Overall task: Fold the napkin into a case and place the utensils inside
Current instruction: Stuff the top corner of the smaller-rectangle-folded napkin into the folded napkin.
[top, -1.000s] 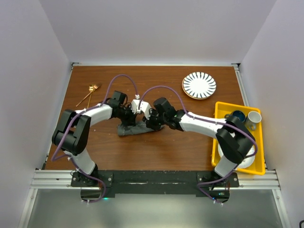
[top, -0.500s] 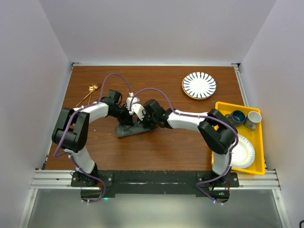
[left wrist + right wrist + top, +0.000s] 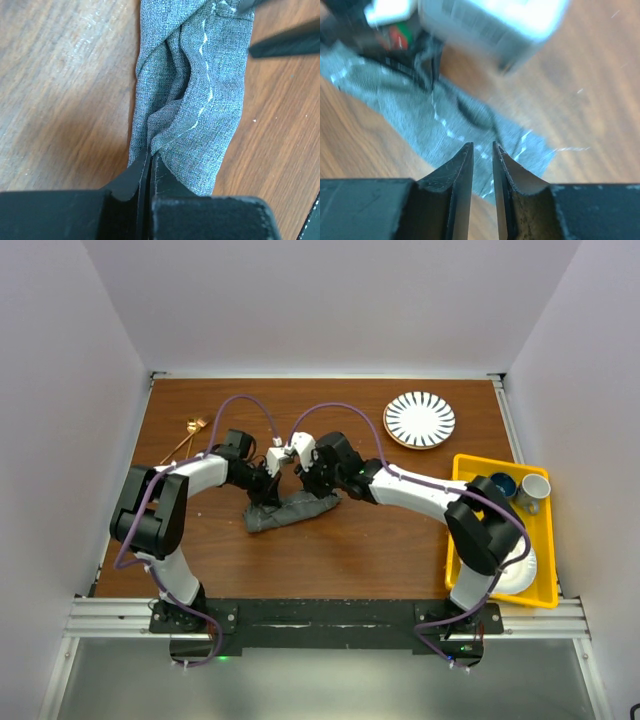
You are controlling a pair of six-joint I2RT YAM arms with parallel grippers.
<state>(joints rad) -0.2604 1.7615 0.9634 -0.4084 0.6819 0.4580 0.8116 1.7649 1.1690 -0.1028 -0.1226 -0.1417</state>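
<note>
The left gripper [image 3: 149, 156] is pressing its black fingers together on the near end of the napkin [image 3: 200, 100], a thin edge of cloth running into the slit between them. The right gripper [image 3: 482, 147] is hovering just above the same cloth with its jaws slightly parted and nothing between them. The napkin is lying at mid-table between the two wrists. It is taking the form of a long narrow band, but it is bunching and twisting along its length, with a raised ridge and a loose lap, so I am judging the folding as partly done and short of a flat sleeve. The utensils [image 3: 190, 433] are resting at the far left of the table [image 3: 380, 550], well apart from the cloth, so loading them is waiting on the fold. The fabric is showing a dark grey heathered weave, soft and limp, with a pale dashed stitch line wandering along one hem. The utensils are reading as slim, shiny, gold-copper metal. The tabletop is showing smooth brown wood grain.
</note>
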